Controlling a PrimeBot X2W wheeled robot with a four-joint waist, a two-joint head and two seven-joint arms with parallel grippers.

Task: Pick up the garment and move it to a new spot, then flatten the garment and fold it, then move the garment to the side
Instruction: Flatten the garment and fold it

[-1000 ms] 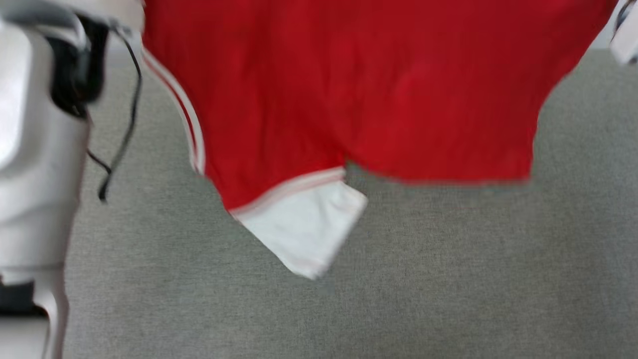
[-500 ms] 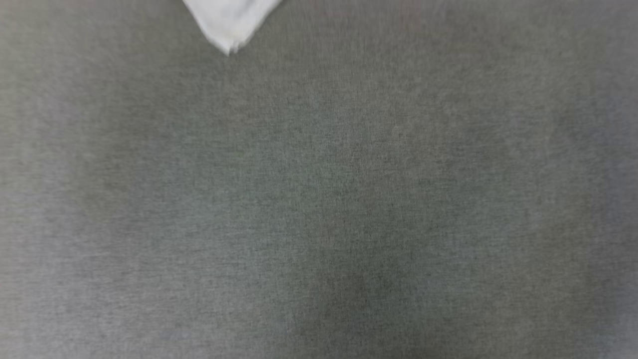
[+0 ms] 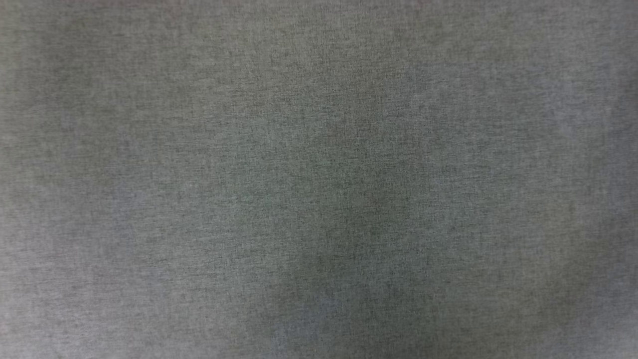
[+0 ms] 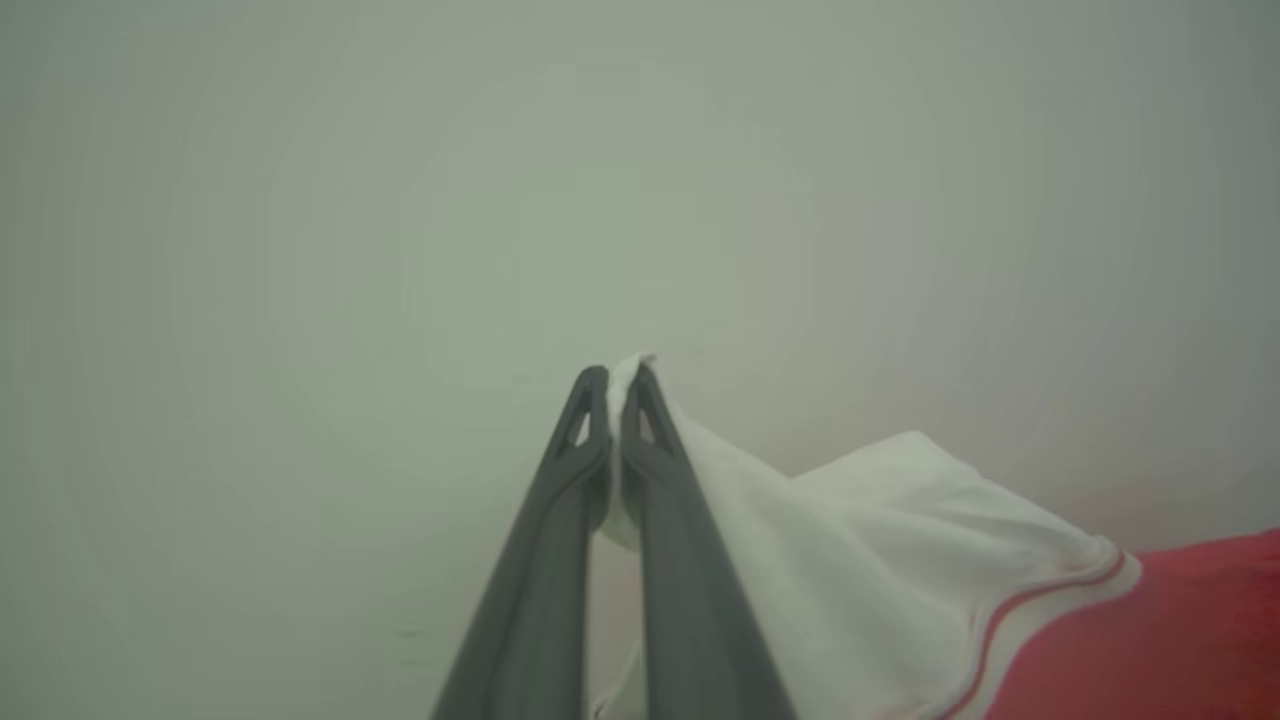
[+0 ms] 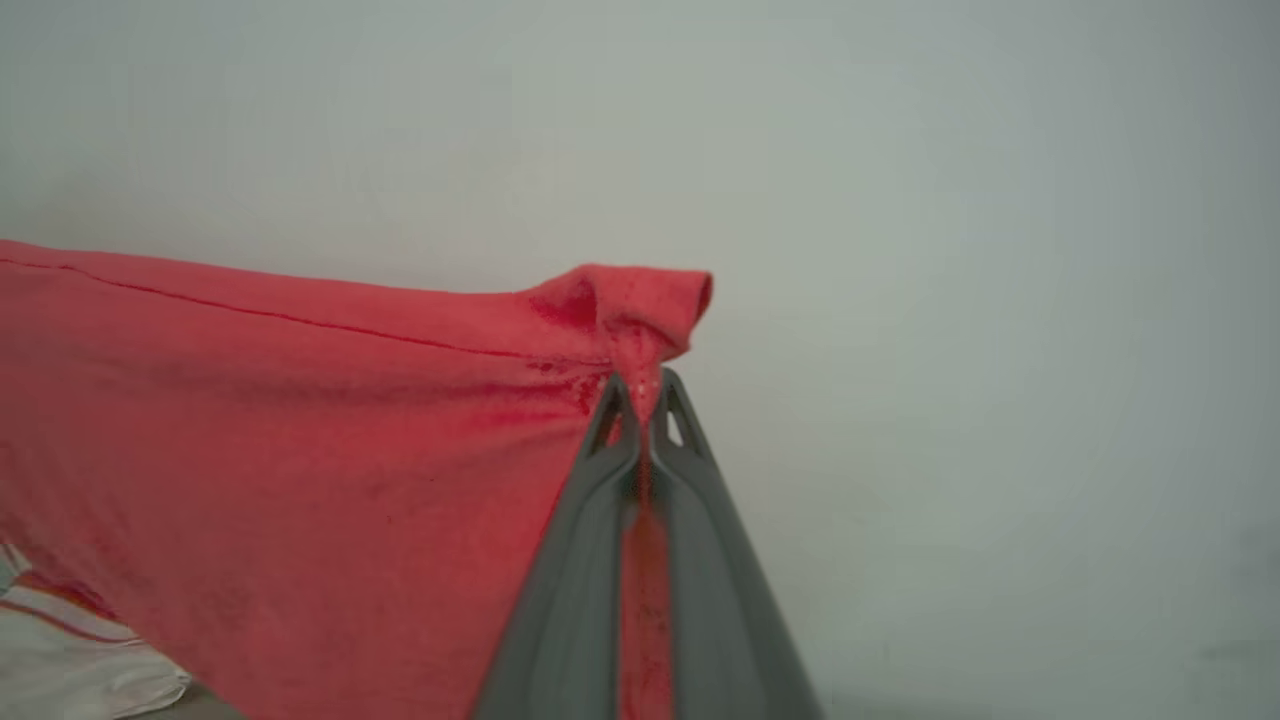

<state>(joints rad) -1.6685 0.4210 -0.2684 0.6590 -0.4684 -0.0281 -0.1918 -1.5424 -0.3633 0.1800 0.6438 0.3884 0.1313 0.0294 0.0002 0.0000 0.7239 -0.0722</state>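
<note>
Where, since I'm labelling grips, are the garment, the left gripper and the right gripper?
garment (image 5: 250, 430), right wrist view, red body cloth.
left gripper (image 4: 615, 385), left wrist view, between fingertips shut on white cloth.
right gripper (image 5: 643, 393), right wrist view, between fingertips shut on red cloth.

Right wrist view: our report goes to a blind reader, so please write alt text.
The right end effector, shut, pinches a bunched corner of the red garment, which stretches away to the view's left before a plain pale background.
</note>
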